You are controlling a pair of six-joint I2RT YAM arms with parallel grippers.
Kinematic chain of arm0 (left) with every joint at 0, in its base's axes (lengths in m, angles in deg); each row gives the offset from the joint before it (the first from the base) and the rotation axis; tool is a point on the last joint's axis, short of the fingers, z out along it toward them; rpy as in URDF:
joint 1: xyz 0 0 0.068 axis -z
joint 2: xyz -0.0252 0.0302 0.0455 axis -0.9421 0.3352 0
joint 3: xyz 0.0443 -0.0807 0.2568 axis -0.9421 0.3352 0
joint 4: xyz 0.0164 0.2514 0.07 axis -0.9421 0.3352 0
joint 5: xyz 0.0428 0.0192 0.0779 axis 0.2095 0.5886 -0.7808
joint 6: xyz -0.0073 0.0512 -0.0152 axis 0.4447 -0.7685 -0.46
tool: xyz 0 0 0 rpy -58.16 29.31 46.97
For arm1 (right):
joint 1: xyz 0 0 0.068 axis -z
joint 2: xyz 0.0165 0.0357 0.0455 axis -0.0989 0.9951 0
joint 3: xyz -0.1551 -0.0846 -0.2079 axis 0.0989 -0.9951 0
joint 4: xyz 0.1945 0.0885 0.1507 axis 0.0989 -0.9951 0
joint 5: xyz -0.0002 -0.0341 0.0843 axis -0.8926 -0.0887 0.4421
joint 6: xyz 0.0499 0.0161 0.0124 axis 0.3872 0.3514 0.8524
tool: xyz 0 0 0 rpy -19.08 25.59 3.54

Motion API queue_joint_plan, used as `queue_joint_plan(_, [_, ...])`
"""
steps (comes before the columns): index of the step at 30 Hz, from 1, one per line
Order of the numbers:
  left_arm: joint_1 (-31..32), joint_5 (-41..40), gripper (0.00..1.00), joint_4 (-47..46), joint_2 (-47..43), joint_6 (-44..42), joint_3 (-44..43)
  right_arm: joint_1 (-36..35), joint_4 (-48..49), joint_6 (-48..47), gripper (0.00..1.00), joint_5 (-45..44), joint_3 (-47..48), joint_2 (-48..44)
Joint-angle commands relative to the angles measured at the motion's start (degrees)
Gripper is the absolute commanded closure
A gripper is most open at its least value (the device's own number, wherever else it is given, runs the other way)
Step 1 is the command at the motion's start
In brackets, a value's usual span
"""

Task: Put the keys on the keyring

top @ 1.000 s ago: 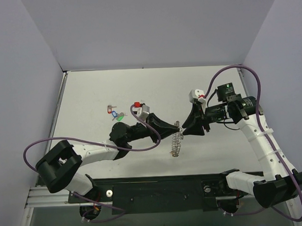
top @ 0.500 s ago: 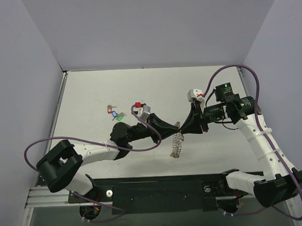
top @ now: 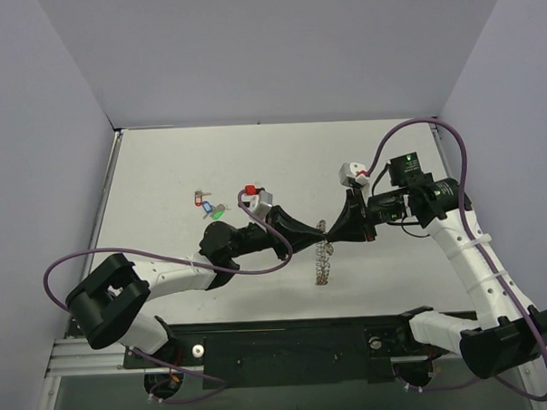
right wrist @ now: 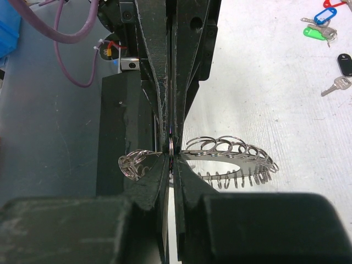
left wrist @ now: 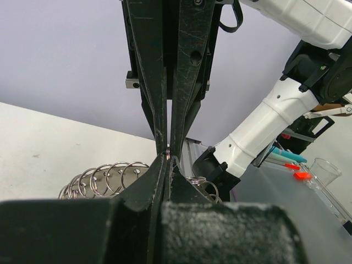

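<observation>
The keyring [top: 322, 257] is a silver wire loop fringed with small rings. It hangs between my two grippers well above the table. My left gripper [top: 320, 231] and right gripper [top: 330, 232] meet tip to tip, both shut on its upper part. In the right wrist view my right gripper [right wrist: 171, 159] pinches a small ring edge-on, and the keyring [right wrist: 236, 157] spreads to the right. In the left wrist view my left gripper [left wrist: 168, 160] is shut, with the keyring [left wrist: 104, 177] at its left. The keys [top: 208, 206] lie on the table at the far left, with blue [right wrist: 322, 14], green [right wrist: 313, 33] and black [right wrist: 345, 63] tags.
Grey walls close the table [top: 163, 164] at the back and both sides. A black rail [top: 288, 336] runs along the near edge. A clear cup [left wrist: 324, 169] and pens stand beyond the table's side in the left wrist view.
My right gripper has moved a little left until its tips meet the left gripper's. The keyring is still at the same height. The keys have not moved.
</observation>
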Motion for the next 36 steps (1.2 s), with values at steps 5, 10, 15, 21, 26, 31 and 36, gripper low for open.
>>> queue_joint_plan(5, [0.20, -0.94, 1.00, -16.88, -2.95, -2.43, -0.56, 1.79, -1.31, -0.70, 0.67, 6.57, -1.12, -3.28])
queue_joint_plan(10, [0.20, -0.24, 1.00, -12.06, -5.67, -6.03, -0.12, 3.11, -5.18, -4.39, 0.57, 7.97, -1.56, -2.85])
queue_joint_plan(15, [0.29, 0.29, 1.00, -9.50, -6.90, -8.41, 0.06, 3.55, -8.07, -5.10, 0.50, 8.24, -0.16, -1.18])
queue_joint_plan(21, [0.20, -0.68, 1.00, -11.34, -5.85, -7.98, 0.67, 3.46, -14.66, -11.67, 0.50, 8.51, 3.36, 0.40])
queue_joint_plan(26, [0.20, -1.12, 1.00, -12.74, -4.53, -7.45, 0.67, 3.02, -16.87, -15.11, 0.54, 8.15, 4.59, 1.28])
queue_joint_plan(31, [0.46, -1.12, 1.00, -14.41, -2.95, -6.04, -0.03, 1.53, -17.75, -17.22, 0.61, 8.06, 5.47, 2.51])
queue_joint_plan(36, [1.16, -1.47, 1.00, -14.77, -2.42, -6.13, -0.38, 1.00, -18.98, -19.24, 0.64, 7.36, 6.62, 4.27])
